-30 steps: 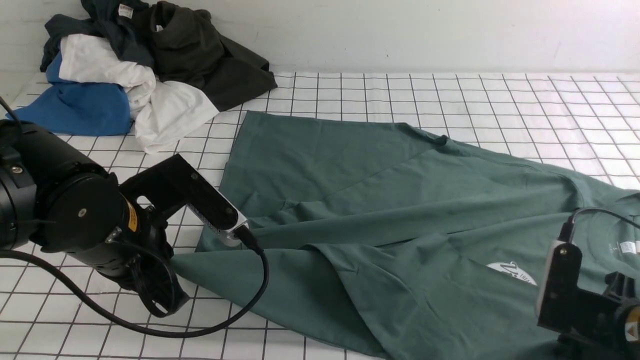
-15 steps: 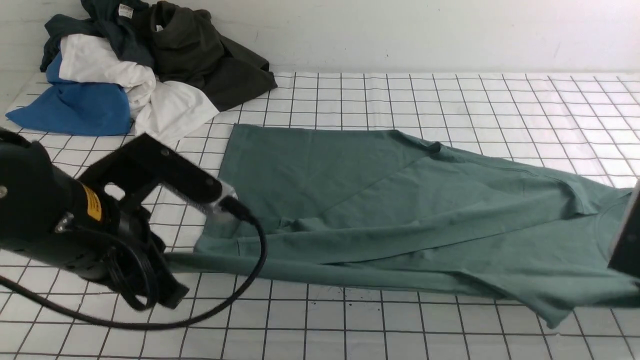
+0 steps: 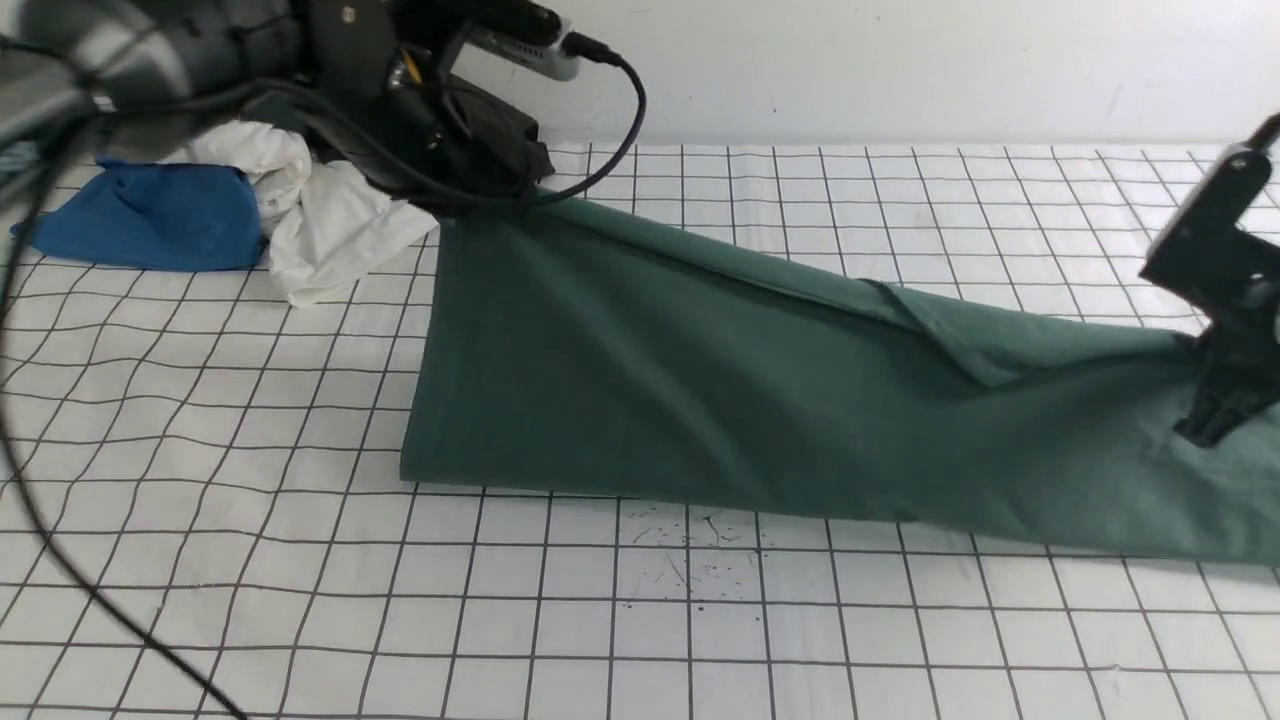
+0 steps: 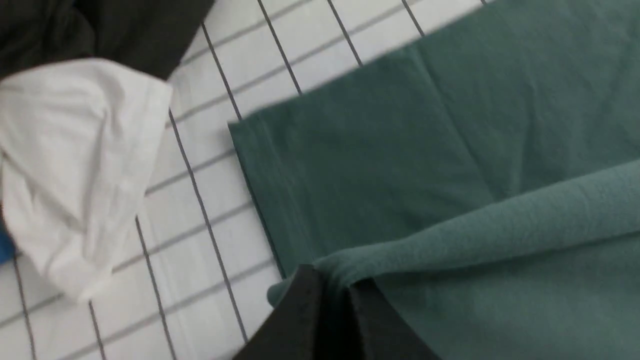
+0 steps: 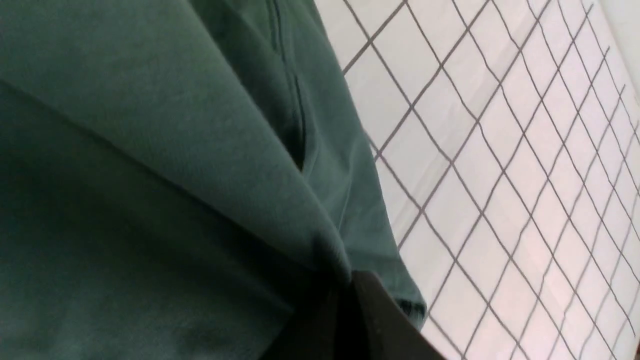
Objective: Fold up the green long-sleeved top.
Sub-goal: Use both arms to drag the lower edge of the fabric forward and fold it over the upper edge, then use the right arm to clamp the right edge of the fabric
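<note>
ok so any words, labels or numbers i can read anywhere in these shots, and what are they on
No text can be read in any view.
Yellow sticker on the left arm: too small and blurred to read.
Dark scribbles on the gridded table cover: loose marks, no legible letters.
Green long-sleeved top: no logo or tag shows on the fabric facing the cameras.

You've got a laundry heap up around 10 o'clock on the white gridded table cover (image 3: 250,580): a blue garment (image 3: 150,215), a crumpled white garment (image 3: 330,220) touching it, and a dark olive-black garment (image 4: 125,25) against the white one. Faint pen scribbles (image 3: 690,555) sit near 6 o'clock, with a plain white wall (image 3: 900,60) at 12.
</note>
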Controlling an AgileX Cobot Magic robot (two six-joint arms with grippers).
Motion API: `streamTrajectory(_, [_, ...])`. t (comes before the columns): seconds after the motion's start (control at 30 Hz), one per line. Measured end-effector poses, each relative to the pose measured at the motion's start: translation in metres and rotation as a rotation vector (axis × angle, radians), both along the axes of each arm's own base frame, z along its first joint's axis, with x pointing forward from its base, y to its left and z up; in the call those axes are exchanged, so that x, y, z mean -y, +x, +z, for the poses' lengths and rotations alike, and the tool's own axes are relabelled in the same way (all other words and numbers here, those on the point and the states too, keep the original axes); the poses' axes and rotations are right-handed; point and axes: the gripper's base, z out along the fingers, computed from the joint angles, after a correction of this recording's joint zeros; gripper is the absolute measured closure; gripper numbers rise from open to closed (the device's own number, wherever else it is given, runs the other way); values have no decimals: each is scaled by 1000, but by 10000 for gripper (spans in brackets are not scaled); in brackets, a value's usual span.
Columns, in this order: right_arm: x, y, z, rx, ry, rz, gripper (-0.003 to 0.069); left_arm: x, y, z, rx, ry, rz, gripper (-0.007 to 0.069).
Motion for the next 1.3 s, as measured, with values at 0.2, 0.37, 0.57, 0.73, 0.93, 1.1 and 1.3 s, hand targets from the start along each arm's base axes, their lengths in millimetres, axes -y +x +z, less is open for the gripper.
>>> streamTrajectory(0.2, [2, 66, -17, 60, 117, -121, 633, 12, 79, -74, -41, 52, 38, 593])
streamTrajectory(0.37, [3, 74, -12, 85, 137, -149, 526, 4, 98, -82, -61, 42, 94, 482])
streamTrajectory(0.57, [-16, 66, 12, 95, 196, -179, 459, -16, 93, -58, -101, 63, 139, 295])
streamTrajectory(0.73, [-63, 57, 9, -9, 348, -194, 512, -18, 84, -61, -210, 82, 124, 263])
streamTrajectory(0.93, [-104, 52, -45, -292, 487, -150, 664, -1, 79, -63, -258, -42, 47, 354])
streamTrajectory(1.1, [-110, 83, -59, -266, 543, -130, 671, 26, 72, -63, -274, -88, -40, 482])
streamTrajectory(1.3, [-111, 138, -63, -93, 514, -76, 671, 56, 60, -77, -325, -72, -97, 560])
